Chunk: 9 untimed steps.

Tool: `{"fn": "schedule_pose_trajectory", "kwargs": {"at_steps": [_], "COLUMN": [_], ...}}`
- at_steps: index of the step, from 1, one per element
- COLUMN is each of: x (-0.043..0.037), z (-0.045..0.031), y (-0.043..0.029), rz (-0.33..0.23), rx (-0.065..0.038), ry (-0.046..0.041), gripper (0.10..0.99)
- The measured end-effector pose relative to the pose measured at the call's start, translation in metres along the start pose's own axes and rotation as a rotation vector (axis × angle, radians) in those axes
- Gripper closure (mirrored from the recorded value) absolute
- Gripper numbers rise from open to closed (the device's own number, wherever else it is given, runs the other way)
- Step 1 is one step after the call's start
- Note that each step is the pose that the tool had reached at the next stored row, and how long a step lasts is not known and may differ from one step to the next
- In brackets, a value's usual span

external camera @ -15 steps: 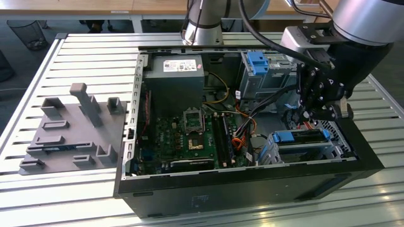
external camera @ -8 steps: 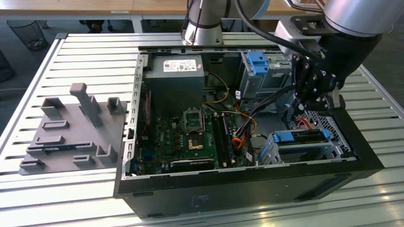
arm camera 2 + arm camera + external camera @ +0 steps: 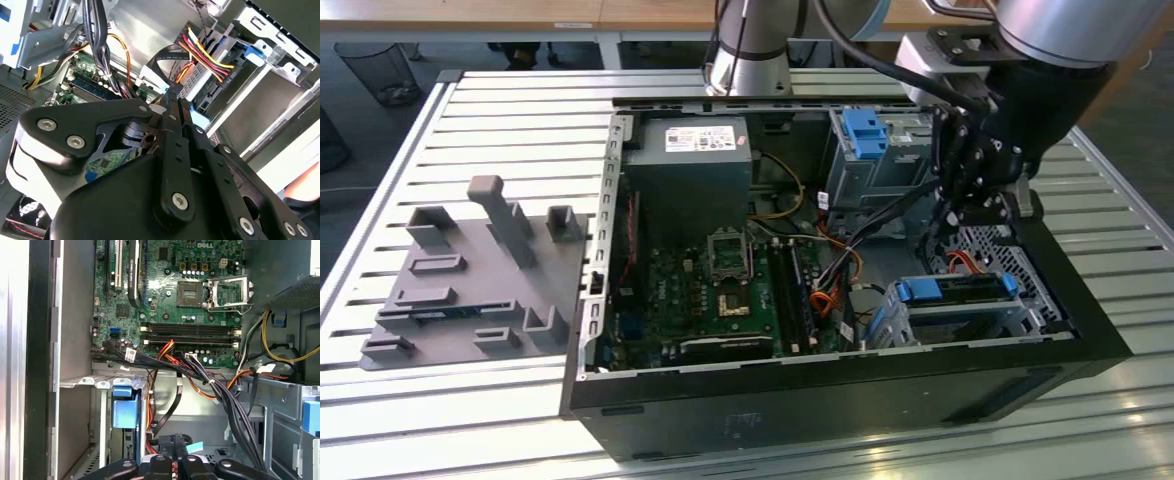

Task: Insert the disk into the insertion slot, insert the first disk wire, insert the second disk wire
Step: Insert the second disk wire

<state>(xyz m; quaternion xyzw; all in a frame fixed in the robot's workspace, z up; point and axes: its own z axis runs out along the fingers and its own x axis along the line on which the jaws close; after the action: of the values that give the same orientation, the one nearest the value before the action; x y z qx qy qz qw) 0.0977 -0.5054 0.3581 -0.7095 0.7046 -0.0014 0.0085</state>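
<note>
At the slotted disk's [image 3: 958,289] rear | my gripper [image 3: 172,99] pinches a disk wire [image 3: 166,413] (black, flat) | wire step, I reckon; needs square alignment

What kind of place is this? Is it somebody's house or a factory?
Most likely a robotics lab or workshop, not a house. A robot arm reaches into an open computer case on a slatted metal table, a grey fixture plate lies beside it, and desks stand behind.

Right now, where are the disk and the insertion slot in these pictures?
the disk [image 3: 955,294], exterior view, on its blue carrier's front edge
the insertion slot [image 3: 966,321], exterior view, on its silver front wall
</note>
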Motion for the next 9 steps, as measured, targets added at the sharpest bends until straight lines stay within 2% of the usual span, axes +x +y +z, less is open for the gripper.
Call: {"fn": "schedule_pose_trajectory", "kwargs": {"at_steps": [2,4,7,9], "x": [-0.0011,-0.0026,-0.0033,-0.0034], "z": [0.0,0.0013,0.0044,0.0066], "y": [0.0001,0.001,0.0011,0.0011], "rz": [0.0,0.0,0.0,0.0], "rx": [0.0,0.0,0.0,0.0], "ry": [0.0,0.0003,0.0028,0.01], "gripper": [0.914,0.78,0.78,0.78]}}
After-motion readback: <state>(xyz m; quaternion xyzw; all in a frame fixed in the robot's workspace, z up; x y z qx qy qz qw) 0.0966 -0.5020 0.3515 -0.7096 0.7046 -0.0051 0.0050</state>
